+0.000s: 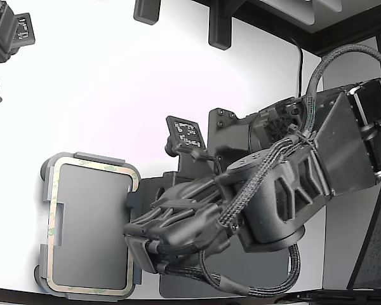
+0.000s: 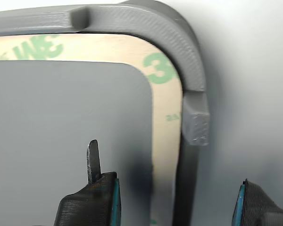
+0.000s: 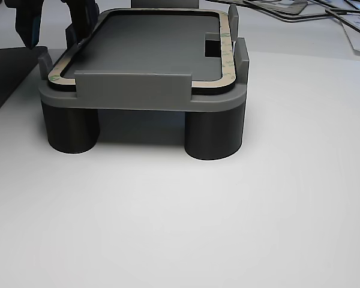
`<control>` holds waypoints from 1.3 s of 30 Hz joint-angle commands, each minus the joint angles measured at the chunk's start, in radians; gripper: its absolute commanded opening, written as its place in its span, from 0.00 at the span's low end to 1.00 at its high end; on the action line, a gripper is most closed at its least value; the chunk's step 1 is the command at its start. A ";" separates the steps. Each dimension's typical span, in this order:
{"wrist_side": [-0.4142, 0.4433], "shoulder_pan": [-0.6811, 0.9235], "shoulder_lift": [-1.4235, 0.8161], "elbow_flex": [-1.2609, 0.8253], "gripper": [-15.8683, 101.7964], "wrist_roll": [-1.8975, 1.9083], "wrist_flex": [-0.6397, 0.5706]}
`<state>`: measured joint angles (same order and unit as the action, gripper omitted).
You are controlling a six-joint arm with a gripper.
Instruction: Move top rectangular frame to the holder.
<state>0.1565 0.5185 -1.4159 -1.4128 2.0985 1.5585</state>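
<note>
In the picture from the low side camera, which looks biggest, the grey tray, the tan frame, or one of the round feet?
Largest to smallest, as they look in the other view:
1. The holder, the grey tray.
2. The top rectangular frame, lying just inside the tray's edges, so slightly smaller.
3. A round foot, smallest, though nearest the camera.

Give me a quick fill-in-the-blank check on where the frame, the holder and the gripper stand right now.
1. The beige frame lies flat inside the grey ____.
2. In the wrist view the gripper has its jaws ____, with nothing between them.
3. The holder stands on round ____ above the white table.
4. The printing on the frame is coloured ____.

Missing words: holder; open; feet; green.
</note>
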 commanded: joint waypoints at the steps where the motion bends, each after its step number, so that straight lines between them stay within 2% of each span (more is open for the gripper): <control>1: 0.054 -0.005 -0.040 0.061 0.98 -0.081 -0.006; 9: 0.333 -0.009 -0.229 0.031 0.98 -0.666 0.005; 13: 0.359 -0.077 -0.331 0.008 0.98 -0.960 0.002; 16: 0.368 -0.141 -0.463 -0.091 0.98 -1.195 -0.063; 18: 0.331 -0.207 -0.575 -0.199 0.98 -1.356 -0.138; 26: 0.064 -0.456 -1.051 -0.727 0.98 -1.812 -0.472; 29: -0.009 -0.531 -1.212 -0.908 0.98 -1.916 -0.560; 39: -0.109 -0.568 -1.502 -1.215 0.98 -2.005 -0.598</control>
<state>0.0568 -0.0307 -2.8455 -2.5848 0.0966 0.9633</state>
